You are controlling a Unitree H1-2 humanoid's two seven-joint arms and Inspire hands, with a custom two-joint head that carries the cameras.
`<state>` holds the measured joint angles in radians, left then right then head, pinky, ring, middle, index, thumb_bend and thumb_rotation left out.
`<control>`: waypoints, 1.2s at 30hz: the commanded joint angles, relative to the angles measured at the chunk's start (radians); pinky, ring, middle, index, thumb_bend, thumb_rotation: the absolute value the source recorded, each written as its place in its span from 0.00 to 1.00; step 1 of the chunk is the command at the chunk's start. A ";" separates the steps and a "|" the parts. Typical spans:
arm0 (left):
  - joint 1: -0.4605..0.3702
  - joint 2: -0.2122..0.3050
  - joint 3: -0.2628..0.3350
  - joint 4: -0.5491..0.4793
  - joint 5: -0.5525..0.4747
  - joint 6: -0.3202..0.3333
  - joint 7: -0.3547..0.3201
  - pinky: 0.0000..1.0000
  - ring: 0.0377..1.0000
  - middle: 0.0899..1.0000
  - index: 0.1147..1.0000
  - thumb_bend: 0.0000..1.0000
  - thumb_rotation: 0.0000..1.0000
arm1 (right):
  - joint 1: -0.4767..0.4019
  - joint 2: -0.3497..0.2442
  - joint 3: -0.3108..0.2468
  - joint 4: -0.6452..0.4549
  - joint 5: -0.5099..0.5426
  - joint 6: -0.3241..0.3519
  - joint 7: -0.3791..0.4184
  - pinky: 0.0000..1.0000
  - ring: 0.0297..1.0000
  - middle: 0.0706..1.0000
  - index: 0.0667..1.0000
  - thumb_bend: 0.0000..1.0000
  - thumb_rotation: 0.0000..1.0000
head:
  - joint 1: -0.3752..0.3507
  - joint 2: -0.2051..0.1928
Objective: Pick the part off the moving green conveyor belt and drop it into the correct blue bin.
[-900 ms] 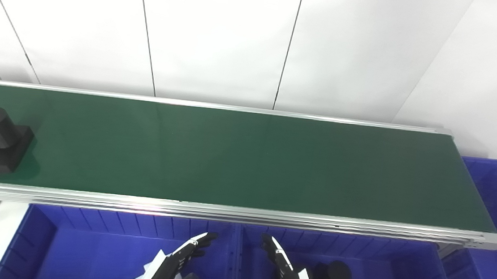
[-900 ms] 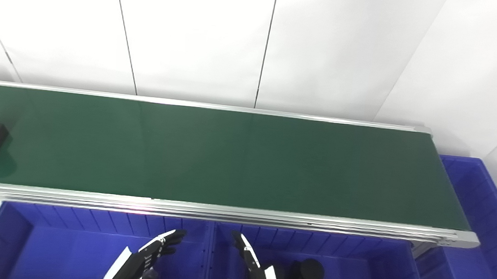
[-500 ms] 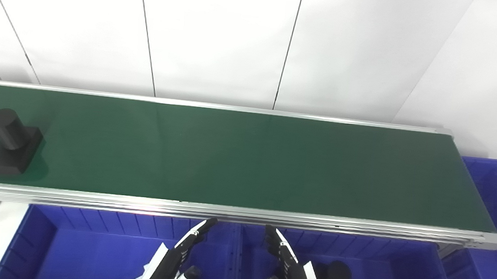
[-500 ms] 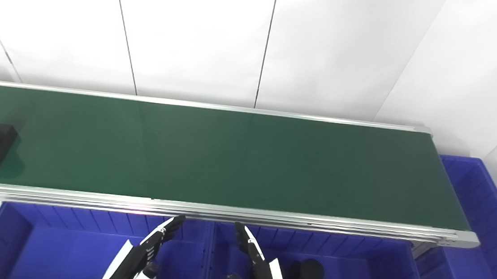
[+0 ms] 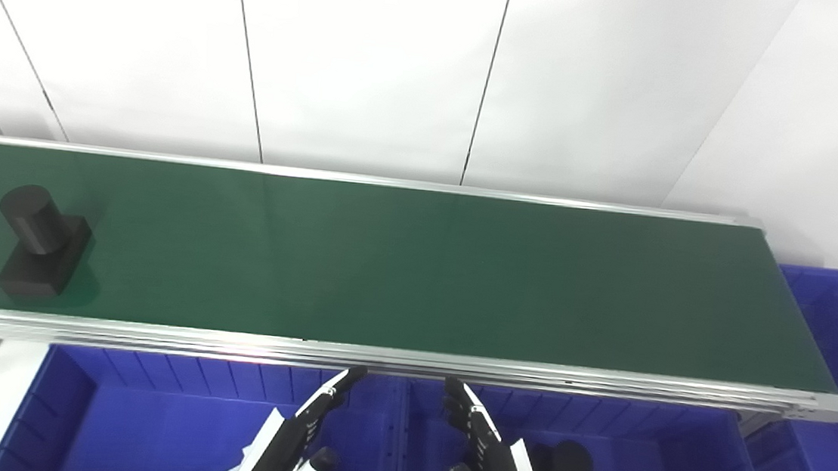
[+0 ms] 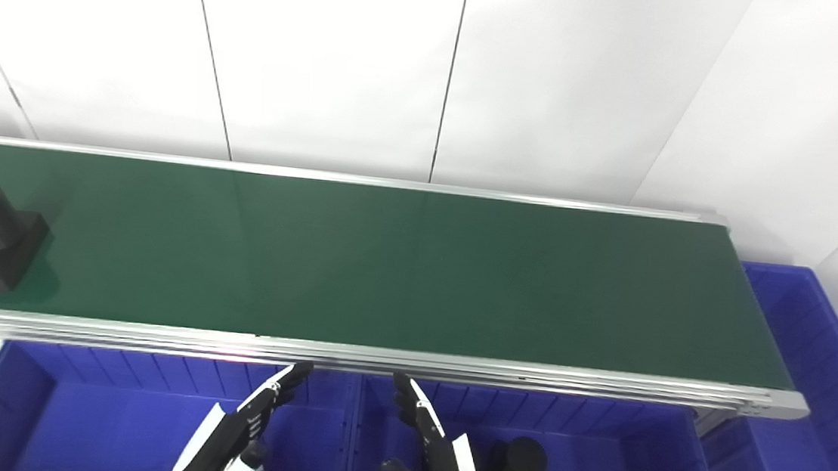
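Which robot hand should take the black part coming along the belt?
Probably the left robot hand. The black part sits at the belt's far left end, on that hand's side. The right robot hand is farther away. Both are open, waiting over the blue bins.

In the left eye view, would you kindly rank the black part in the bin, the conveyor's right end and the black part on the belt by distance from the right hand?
1. Black part in the bin, beside the right hand.
2. Conveyor's right end, far right.
3. Black part on the belt, far left.
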<state>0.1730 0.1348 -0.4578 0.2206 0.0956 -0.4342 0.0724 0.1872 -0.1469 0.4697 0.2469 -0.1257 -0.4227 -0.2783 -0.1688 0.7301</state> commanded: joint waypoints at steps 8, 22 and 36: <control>-0.010 -0.005 0.014 -0.033 0.003 -0.036 -0.006 0.94 0.95 0.94 0.90 0.86 1.00 | -0.001 0.007 -0.020 -0.048 0.003 -0.047 0.026 0.86 0.89 0.91 0.92 0.87 0.96 | 0.006 0.029; -0.010 -0.005 0.018 -0.033 0.003 -0.036 -0.015 0.92 0.94 0.94 0.90 0.83 1.00 | 0.003 0.016 -0.036 -0.045 -0.004 -0.047 0.043 0.85 0.89 0.91 0.92 0.88 0.96 | 0.007 0.017; -0.010 -0.005 0.020 -0.027 0.004 -0.036 -0.017 0.94 0.95 0.94 0.90 0.84 1.00 | 0.001 0.018 -0.035 -0.040 -0.005 -0.047 0.042 0.85 0.89 0.91 0.91 0.88 0.96 | 0.006 0.013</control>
<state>0.1732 0.1301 -0.4405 0.2131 0.0973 -0.4342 0.0538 0.1946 -0.1363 0.4392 0.2344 -0.1338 -0.4227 -0.2358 -0.1626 0.7424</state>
